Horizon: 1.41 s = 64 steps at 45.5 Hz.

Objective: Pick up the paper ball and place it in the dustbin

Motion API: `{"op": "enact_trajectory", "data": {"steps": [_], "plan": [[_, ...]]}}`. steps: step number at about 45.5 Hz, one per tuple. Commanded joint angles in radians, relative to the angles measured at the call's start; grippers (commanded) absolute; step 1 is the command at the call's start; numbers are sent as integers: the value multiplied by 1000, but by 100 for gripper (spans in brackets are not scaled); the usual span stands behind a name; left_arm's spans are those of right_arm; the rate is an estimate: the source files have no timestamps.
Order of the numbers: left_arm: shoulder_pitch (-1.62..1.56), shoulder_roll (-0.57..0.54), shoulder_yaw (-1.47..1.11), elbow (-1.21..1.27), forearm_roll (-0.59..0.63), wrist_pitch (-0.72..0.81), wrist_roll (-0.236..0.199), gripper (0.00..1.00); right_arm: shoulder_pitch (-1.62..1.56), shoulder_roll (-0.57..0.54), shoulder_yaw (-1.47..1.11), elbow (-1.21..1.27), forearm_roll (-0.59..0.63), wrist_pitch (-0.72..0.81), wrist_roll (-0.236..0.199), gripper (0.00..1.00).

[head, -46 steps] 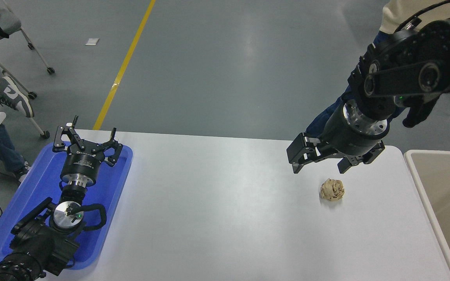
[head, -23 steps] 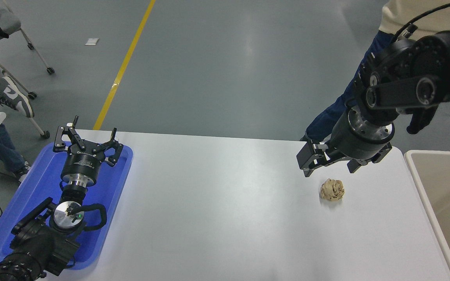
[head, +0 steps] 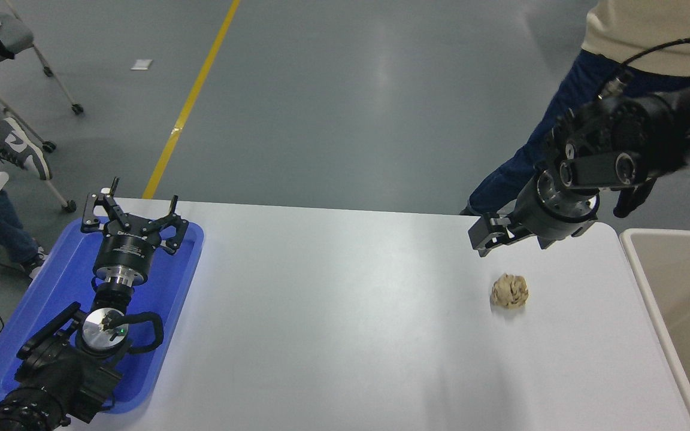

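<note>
White tabletop (head: 345, 311) fills the near half of the view, with grey floor and a yellow line (head: 192, 99) beyond it. Nearest the camera, at the lower left, the left arm sits parked over a blue tray (head: 168, 281), and the left gripper (head: 132, 218) has its fingers spread apart, holding nothing. At the right edge the dustbin (head: 644, 281) shows only its pale rim and part of a smooth inner wall. A little farther in lies the paper ball (head: 509, 291), crumpled and tan, alone on the bare table, near the bin but apart from it. Nearer the camera than the ball, over the table's right side, hangs the right gripper (head: 513, 236); its jaws stand apart and empty, clear of the paper and above it. Behind that arm a person (head: 620, 36) in a pale top and dark trousers stands at the far side.

The step in hand looks like the approach for the pick. To do it well, the gripper should move farther from the camera until the ball sits between the fingers, then descend almost to the surface before closing (crumpled paper is light and will skid if nudged by one finger first). A gentle squeeze ought to suffice.
</note>
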<state>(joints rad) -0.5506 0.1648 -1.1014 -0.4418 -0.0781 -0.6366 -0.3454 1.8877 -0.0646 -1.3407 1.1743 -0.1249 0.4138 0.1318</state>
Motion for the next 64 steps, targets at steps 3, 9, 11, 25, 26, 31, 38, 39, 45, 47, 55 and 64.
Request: {"op": "enact_trajectory", "data": {"steps": [3, 9, 11, 25, 26, 31, 38, 39, 45, 47, 55, 64], "plan": [[0, 1, 0, 0, 0, 0, 0, 100, -309, 3, 17, -335, -10, -52, -1, 100], [0, -1, 0, 0, 0, 0, -1, 100, -407, -1, 18, -436, -12, -61, 0, 100], [0, 1, 0, 0, 0, -2, 0, 100, -439, -1, 21, -470, -12, -64, -1, 100], [0, 1, 0, 0, 0, -3, 0, 100, -637, -1, 107, -614, -182, -158, -1, 100], [0, 1, 0, 0, 0, -3, 0, 100, -653, -1, 115, -623, -194, -162, -1, 100], [-2, -1, 0, 0, 0, -5, 0, 100, -717, -1, 185, -665, -222, -190, -6, 100], [-2, -1, 0, 0, 0, -3, 0, 100, -765, -1, 207, -702, -234, -230, -8, 100], [-2, 1, 0, 0, 0, -5, 0, 100, -772, -1, 209, -709, -240, -230, -9, 100], [0, 1, 0, 0, 0, -5, 0, 100, -826, 0, 227, -769, -327, -266, -8, 100], [-2, 1, 2, 0, 0, -5, 0, 100, -837, -1, 251, -774, -355, -280, -9, 100], [-2, 1, 0, 0, 0, -5, 0, 100, -878, -3, 301, -794, -432, -299, -12, 100], [-2, 1, 0, 0, 0, -5, 0, 100, -886, -3, 311, -794, -432, -302, -49, 97]]}}
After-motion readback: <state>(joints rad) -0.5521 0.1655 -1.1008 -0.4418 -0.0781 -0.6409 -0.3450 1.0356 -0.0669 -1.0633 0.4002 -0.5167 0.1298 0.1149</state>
